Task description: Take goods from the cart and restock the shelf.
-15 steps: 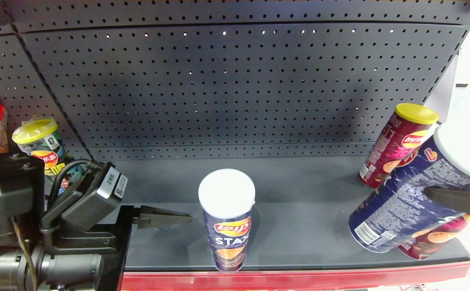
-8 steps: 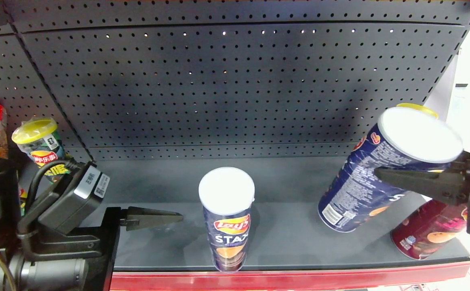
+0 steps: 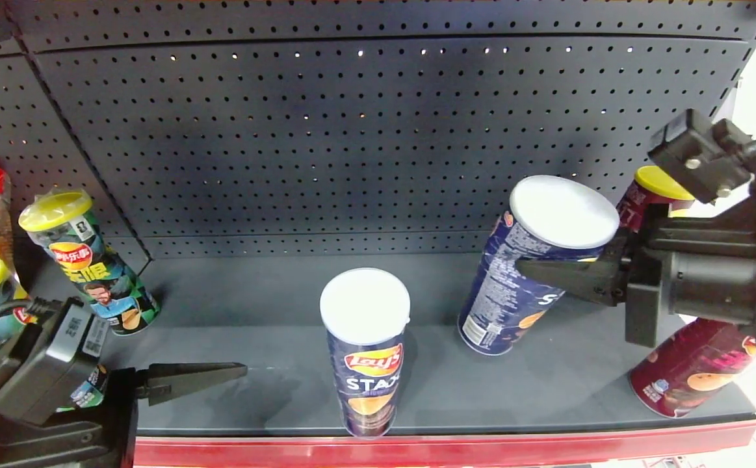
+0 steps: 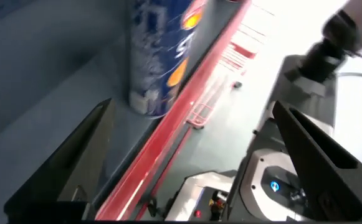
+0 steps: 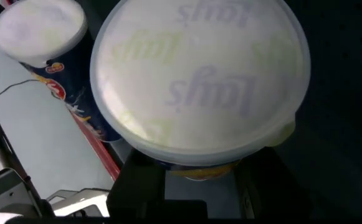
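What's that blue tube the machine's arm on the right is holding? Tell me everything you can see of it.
It is a dark blue cylindrical chips can with a white plastic lid, closed. Its side carries fine white print and pictures of orange chips. It is tilted, top leaning toward the right end effector, which clamps it just under the lid. Its lower edge is at the shelf floor; contact cannot be confirmed. It is apart from the upright matching can.

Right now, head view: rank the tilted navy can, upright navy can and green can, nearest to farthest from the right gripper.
1. tilted navy can: clamped in the right gripper.
2. upright navy can: centre, front edge.
3. green can: far left.
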### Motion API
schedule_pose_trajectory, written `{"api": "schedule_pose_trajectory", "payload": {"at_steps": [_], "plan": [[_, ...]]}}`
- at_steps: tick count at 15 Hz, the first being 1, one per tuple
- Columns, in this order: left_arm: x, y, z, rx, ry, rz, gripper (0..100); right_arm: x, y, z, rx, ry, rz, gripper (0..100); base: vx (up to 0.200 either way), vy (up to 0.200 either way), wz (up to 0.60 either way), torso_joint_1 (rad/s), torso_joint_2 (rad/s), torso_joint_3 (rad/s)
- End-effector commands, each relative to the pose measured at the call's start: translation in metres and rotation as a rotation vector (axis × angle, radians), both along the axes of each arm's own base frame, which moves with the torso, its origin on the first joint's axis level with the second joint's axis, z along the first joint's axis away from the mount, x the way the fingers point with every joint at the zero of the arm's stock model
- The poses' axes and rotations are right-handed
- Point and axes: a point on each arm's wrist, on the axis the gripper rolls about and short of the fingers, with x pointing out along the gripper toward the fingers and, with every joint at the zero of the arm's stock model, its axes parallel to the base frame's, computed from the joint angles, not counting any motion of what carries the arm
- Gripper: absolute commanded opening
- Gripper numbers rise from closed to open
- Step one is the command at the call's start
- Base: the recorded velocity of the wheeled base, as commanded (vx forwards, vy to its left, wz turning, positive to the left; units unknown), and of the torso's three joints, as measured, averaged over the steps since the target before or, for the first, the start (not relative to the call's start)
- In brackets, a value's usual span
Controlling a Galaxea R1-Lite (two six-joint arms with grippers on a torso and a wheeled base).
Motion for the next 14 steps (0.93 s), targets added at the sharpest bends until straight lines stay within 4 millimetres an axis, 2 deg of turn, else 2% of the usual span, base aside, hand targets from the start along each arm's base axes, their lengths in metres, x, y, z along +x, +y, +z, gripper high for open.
{"api": "schedule_pose_trajectory", "payload": {"at_steps": [1,5,6,11,14], "plan": [[-0.011,0.007,0.001,-0.021,-0.022,0.037,100,0.016,0.017,-0.005,-0.019,0.025,0.022,0,0.000,0.000,0.00,0.000,0.00,0.000],[-0.025,0.017,-0.002,-0.026,-0.061,0.112,100,0.049,0.051,-0.006,-0.029,0.034,0.055,0,0.000,0.000,0.00,0.000,0.00,0.000],[-0.026,0.019,-0.002,-0.026,-0.063,0.116,100,0.051,0.058,-0.006,-0.031,0.034,0.066,0,0.000,0.000,0.00,0.000,0.00,0.000],[-0.038,0.026,-0.004,-0.012,-0.044,0.117,100,0.061,0.071,-0.015,-0.055,0.046,0.081,0,0.000,0.000,0.00,0.000,0.00,0.000],[-0.042,0.028,-0.004,-0.006,-0.044,0.135,100,0.071,0.078,-0.013,-0.048,0.037,0.081,0,0.000,0.000,0.00,0.000,0.00,0.000]]}}
